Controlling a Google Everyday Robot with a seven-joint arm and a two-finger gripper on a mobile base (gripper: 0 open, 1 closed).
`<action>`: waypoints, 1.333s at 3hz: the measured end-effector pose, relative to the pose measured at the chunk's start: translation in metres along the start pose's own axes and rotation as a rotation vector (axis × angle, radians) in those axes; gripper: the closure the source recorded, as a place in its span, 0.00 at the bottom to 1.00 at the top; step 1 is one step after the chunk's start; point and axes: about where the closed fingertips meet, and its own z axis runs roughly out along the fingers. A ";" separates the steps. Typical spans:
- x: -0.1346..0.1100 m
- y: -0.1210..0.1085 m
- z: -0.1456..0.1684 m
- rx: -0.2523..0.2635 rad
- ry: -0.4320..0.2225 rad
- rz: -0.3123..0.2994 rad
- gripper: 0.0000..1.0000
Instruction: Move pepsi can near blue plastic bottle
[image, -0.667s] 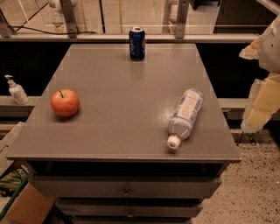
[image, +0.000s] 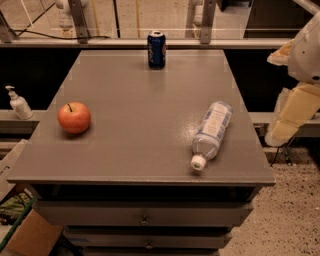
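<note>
Reach not yet begun: gripper (image: 294, 116), fully open, hangs right of table (image: 140, 150); next, cross to far can (image: 156, 49), away from near-right bottle (image: 212, 131).

Grey drawer table (image: 145, 155), speckled floor (image: 295, 215), metal railing (image: 100, 43) behind.
</note>
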 end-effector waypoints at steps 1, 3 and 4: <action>-0.029 -0.034 0.030 0.035 -0.119 0.023 0.00; -0.087 -0.121 0.102 0.065 -0.230 0.193 0.00; -0.109 -0.154 0.137 0.045 -0.249 0.323 0.00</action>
